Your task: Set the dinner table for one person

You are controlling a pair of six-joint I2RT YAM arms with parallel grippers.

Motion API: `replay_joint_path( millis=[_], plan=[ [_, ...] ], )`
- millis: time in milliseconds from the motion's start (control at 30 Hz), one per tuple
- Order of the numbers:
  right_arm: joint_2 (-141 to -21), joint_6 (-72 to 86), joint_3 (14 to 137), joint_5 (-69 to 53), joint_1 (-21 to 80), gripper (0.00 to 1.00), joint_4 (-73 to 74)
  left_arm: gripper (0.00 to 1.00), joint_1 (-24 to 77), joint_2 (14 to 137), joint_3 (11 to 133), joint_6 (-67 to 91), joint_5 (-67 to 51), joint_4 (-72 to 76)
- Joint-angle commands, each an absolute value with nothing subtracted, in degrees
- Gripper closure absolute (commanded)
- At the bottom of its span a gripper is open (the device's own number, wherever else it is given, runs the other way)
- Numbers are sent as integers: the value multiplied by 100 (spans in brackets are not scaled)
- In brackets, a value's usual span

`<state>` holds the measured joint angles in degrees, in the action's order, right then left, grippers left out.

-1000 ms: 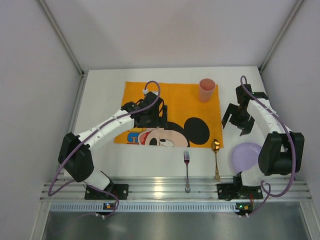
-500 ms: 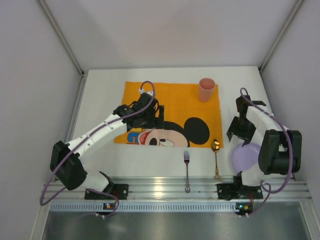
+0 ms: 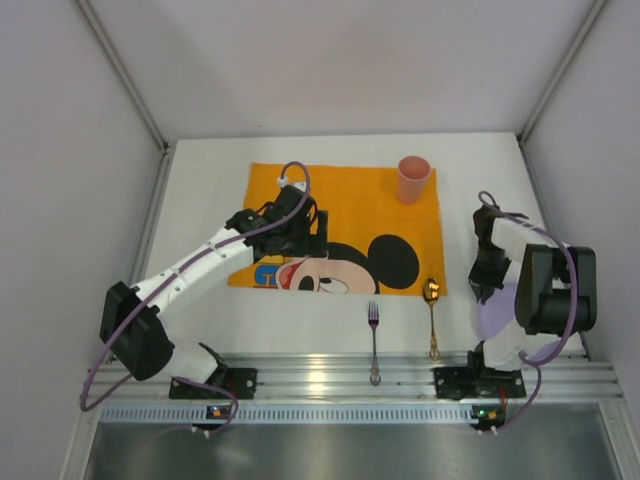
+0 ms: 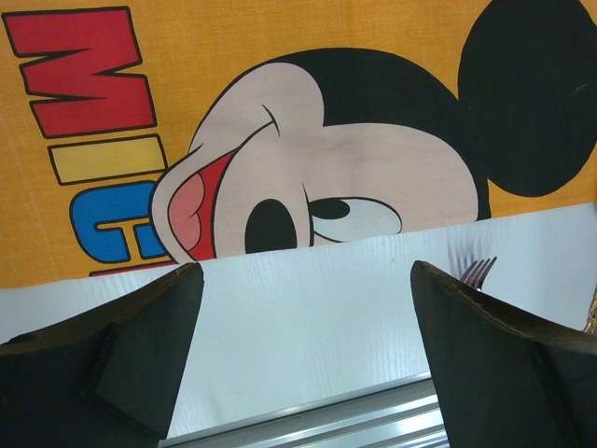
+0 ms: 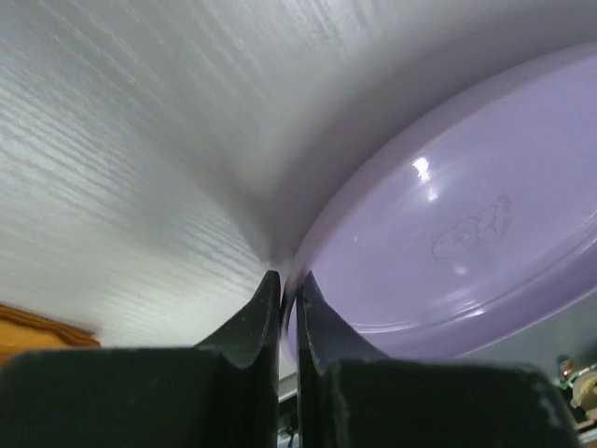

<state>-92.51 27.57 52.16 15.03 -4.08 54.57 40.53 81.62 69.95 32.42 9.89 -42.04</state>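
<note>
White matte desk [image 3: 200,200], plain all over. Spread flat across the far middle, an orange Mickey Mouse placemat [image 3: 350,200]. Just nearer, a fork [image 3: 373,340] straight on the bare white, tines stopping short of the placemat's near edge. Beside it to the right, a gold spoon [image 3: 432,318], bowl right at the placemat's near right corner. Further right, near the desk's edge, a purple plate [image 3: 497,318], partly hidden.
</note>
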Motion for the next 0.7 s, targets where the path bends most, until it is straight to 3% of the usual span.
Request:
replay_joint_path(
  millis=[0,100,333,500,667],
  plan=[
    [-9264,2733,5360,1503,-536,100,5009,2,4034,8156,7005,3129,993,-4078],
    [-8957,2777,5983,1661,-615,100,5264,2,4025,8156,7084,3094,1054,-4174],
    [-8481,3058,8795,1951,-256,100,6450,1,3842,7805,7304,3006,1344,-4342],
    [-8779,3032,10440,1960,1395,100,6513,1,3569,7559,7251,3023,1915,-4623],
    [-9894,3050,12021,2407,3273,100,6872,2,2954,6892,6918,3199,2434,-4834]
  ],
)
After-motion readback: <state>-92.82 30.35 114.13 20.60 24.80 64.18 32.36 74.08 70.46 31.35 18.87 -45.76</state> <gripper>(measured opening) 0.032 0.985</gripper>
